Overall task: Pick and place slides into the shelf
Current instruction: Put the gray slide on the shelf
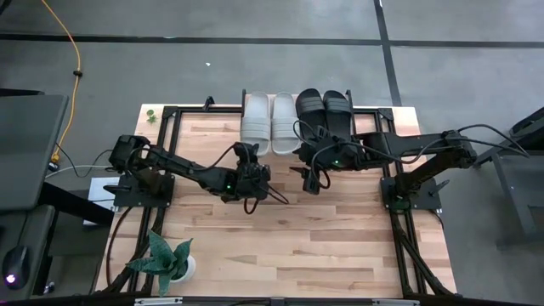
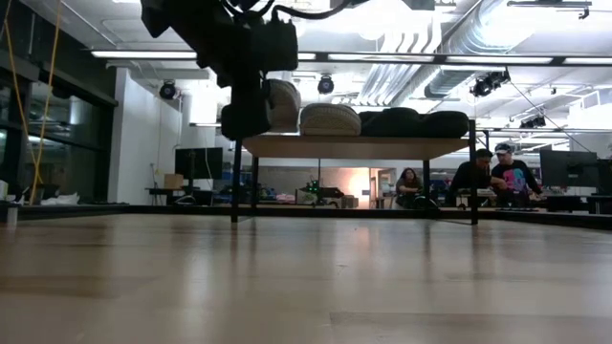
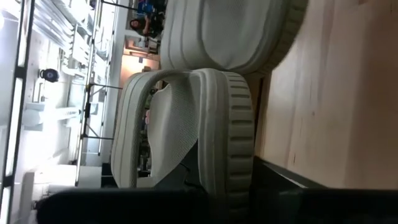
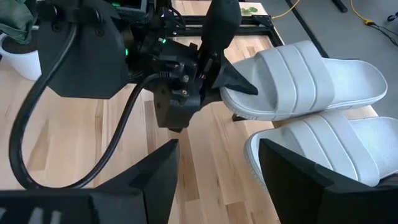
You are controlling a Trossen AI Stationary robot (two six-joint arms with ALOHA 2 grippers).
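Left pincer (image 4: 214,59) at the grey slides' (image 1: 269,119) toe — grip seemingly loose; right pincer (image 4: 217,168) open, nearby.

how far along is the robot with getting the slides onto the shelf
Nearly done. All four slides sit on the shelf: the grey pair and the black pair. The left gripper is at the leftmost grey slide's toe; the right gripper, open and empty, is beside it. No slides remain on the table.

Potted plant (image 1: 169,260) at table corner; seated people (image 2: 497,176) in background.
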